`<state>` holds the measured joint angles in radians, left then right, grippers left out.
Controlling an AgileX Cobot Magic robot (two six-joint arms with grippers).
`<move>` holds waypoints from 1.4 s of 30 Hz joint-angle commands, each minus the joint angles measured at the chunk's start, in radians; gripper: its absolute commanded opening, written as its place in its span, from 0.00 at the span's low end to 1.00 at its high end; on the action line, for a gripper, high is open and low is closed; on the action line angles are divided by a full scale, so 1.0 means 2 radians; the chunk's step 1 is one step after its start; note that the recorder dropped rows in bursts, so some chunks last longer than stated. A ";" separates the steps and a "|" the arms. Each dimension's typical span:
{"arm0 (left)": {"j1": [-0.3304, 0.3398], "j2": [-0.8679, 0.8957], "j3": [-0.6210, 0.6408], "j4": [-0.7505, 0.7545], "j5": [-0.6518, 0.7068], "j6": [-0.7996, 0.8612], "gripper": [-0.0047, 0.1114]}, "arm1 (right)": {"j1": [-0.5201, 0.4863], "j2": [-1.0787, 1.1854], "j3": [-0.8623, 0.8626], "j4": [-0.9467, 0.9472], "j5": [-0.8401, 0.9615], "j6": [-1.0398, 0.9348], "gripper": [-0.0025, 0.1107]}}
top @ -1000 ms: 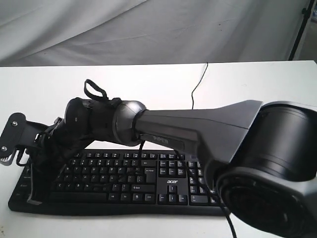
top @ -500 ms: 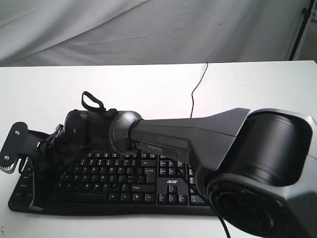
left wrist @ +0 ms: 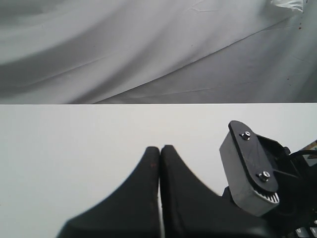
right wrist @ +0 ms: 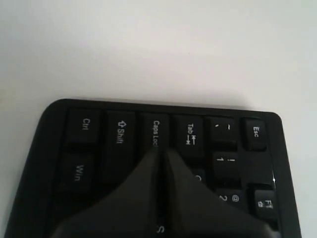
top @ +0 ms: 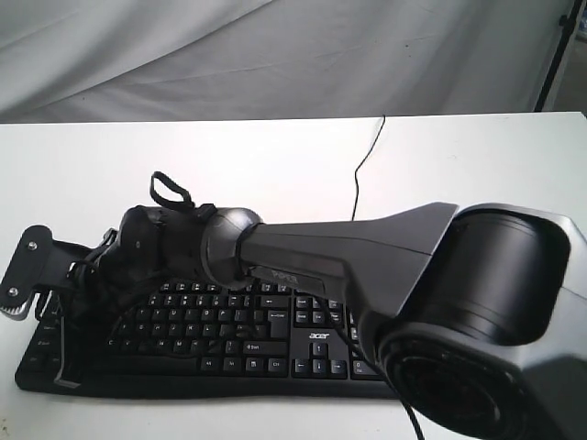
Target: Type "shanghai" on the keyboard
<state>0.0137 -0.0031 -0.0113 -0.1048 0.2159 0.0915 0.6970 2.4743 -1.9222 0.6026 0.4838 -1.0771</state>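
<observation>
The black keyboard (top: 312,348) lies along the near edge of the white table (top: 275,156), with its "acer" logo beside the arrow keys. My right arm reaches across it to its left end. There the right gripper (top: 62,362) is shut and points down at the keys. In the right wrist view the shut right gripper (right wrist: 161,150) has its tips low over the keyboard (right wrist: 119,133), by the Caps Lock and Tab keys. An "S" legend shows between the fingers. The left gripper (left wrist: 160,148) is shut and empty over bare table left of the keyboard.
The keyboard's thin black cable (top: 367,165) runs back across the table to its far edge. A white cloth backdrop (top: 275,55) hangs behind. A black stand leg (top: 558,50) shows at the back right. The right arm's bulky body (top: 477,312) hides the keyboard's right end.
Over the last second the right arm has dropped lower toward the keyboard's left end. Since half a second ago it has barely moved.
</observation>
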 commanded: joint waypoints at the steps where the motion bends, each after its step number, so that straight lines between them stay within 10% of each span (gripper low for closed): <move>1: -0.002 0.002 0.000 -0.002 -0.001 -0.001 0.05 | -0.003 -0.029 0.000 -0.033 0.024 0.014 0.02; 13: -0.002 0.002 0.000 -0.002 -0.001 -0.001 0.05 | -0.054 -0.117 0.062 -0.042 0.088 0.012 0.02; 26: -0.002 0.002 0.000 -0.002 -0.001 -0.001 0.05 | -0.114 -0.154 0.246 0.170 0.023 -0.213 0.02; 42: -0.002 0.002 0.000 -0.002 -0.001 -0.001 0.05 | -0.117 -0.152 0.259 0.199 0.015 -0.245 0.02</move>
<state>0.0137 -0.0031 -0.0113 -0.1048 0.2159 0.0915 0.4692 2.1792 -1.4065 0.9945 0.5136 -1.5537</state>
